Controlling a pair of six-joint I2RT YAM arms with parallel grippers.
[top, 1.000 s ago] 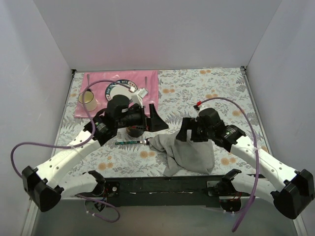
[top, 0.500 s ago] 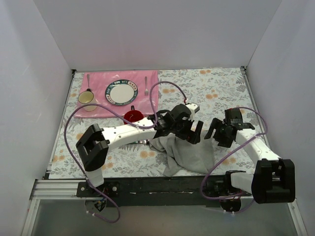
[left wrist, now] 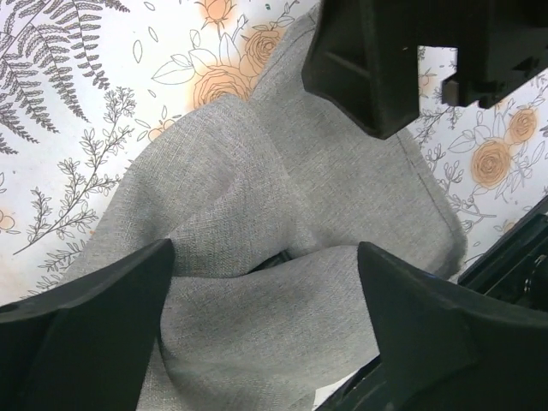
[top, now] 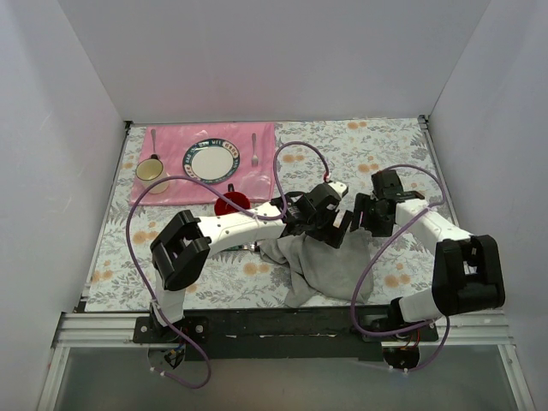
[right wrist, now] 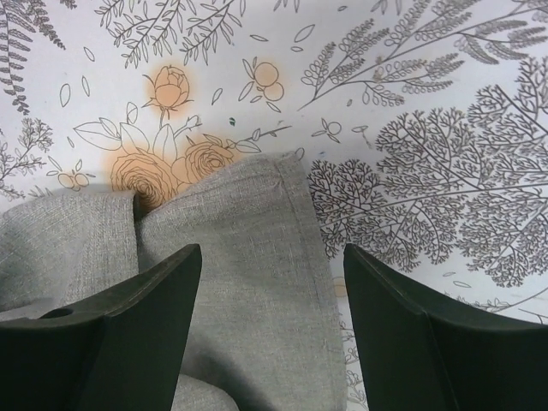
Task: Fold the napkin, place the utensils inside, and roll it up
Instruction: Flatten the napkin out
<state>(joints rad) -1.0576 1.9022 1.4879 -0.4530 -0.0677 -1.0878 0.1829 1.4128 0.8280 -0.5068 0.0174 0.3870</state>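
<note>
The grey napkin (top: pixel 330 274) lies crumpled on the floral tablecloth near the front edge. My left gripper (top: pixel 336 229) hangs open over the napkin's far edge. In the left wrist view the gripper (left wrist: pixel 265 300) has its jaws wide apart, with folds of napkin (left wrist: pixel 257 205) between them. My right gripper (top: pixel 366 221) is open just to the right of the left one. In the right wrist view the gripper (right wrist: pixel 270 300) straddles a hemmed corner of the napkin (right wrist: pixel 248 257). The green-handled utensil is partly hidden under the left arm.
A pink placemat (top: pixel 171 193) at the back left holds a plate (top: pixel 212 160), a fork (top: pixel 254 148), a spoon (top: pixel 153 141) and a yellow mug (top: pixel 152 171). A red object (top: pixel 231 203) sits by the placemat's front edge. White walls enclose three sides.
Both arms have reached out and lowered to the napkin's far edge. The left arm now stretches to the right across the table. The napkin looks unmoved.
</note>
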